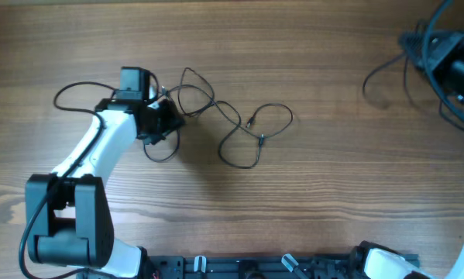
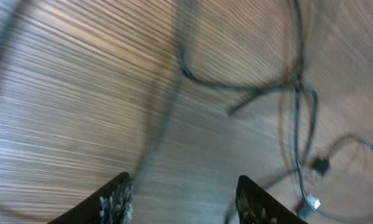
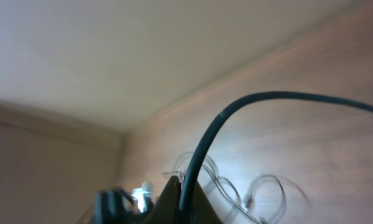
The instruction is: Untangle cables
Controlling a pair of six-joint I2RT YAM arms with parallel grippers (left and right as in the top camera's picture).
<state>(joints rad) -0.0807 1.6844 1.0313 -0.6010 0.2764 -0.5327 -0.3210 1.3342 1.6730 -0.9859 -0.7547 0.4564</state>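
Thin black cables (image 1: 230, 116) lie in tangled loops on the wooden table, with small plugs (image 1: 249, 122) at their ends. My left gripper (image 1: 170, 120) sits at the left end of the tangle. In the left wrist view it (image 2: 183, 200) is open, a blurred cord runs between its fingers, and crossing loops (image 2: 296, 87) and a plug (image 2: 320, 165) lie ahead. My right gripper (image 1: 412, 43) is at the far right corner. In the right wrist view its fingers (image 3: 186, 199) are shut on a black cable (image 3: 248, 102) that arcs away to the right. That cable's loose end (image 1: 369, 81) curves over the table.
The left arm's white body (image 1: 92, 155) stretches from the front left base. Thicker black arm wires (image 1: 69, 91) loop behind it. The right arm (image 1: 452, 66) with its own wires fills the back right corner. The table's front edge carries black mounts (image 1: 247, 267).
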